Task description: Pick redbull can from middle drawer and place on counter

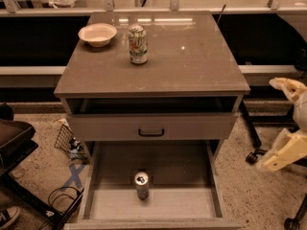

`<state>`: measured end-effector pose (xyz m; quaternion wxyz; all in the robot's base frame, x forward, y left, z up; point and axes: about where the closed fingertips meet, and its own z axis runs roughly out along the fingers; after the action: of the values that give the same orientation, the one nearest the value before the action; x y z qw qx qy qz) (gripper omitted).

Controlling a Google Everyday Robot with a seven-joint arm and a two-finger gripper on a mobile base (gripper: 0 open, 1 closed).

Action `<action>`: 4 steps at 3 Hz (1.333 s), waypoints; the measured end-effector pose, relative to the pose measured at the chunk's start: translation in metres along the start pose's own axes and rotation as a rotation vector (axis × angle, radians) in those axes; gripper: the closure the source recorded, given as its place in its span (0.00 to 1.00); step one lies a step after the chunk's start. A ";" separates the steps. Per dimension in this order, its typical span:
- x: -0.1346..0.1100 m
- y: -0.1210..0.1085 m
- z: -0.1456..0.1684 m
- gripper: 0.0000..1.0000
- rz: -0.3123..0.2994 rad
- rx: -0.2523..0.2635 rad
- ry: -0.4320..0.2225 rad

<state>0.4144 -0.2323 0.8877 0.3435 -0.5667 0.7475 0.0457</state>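
The redbull can, slim and silvery with a shiny top, stands upright near the front centre of the open middle drawer. The counter is the glossy grey-brown top of the cabinet above. My gripper is off the cabinet's right side, at about drawer-front height and well right of the can. Its two cream fingers are spread apart with nothing between them.
A green-and-white can and a white bowl stand on the counter's back left. A closed drawer front with a black handle sits above the open drawer. A wire basket and cables lie on the floor at left; chair casters at right.
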 end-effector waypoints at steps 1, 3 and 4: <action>0.021 0.007 0.030 0.00 0.050 0.046 -0.168; 0.031 0.028 0.069 0.00 0.007 0.000 -0.391; 0.032 0.030 0.071 0.00 0.008 -0.007 -0.396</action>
<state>0.4171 -0.2153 0.8067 0.4815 -0.5447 0.6677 0.1601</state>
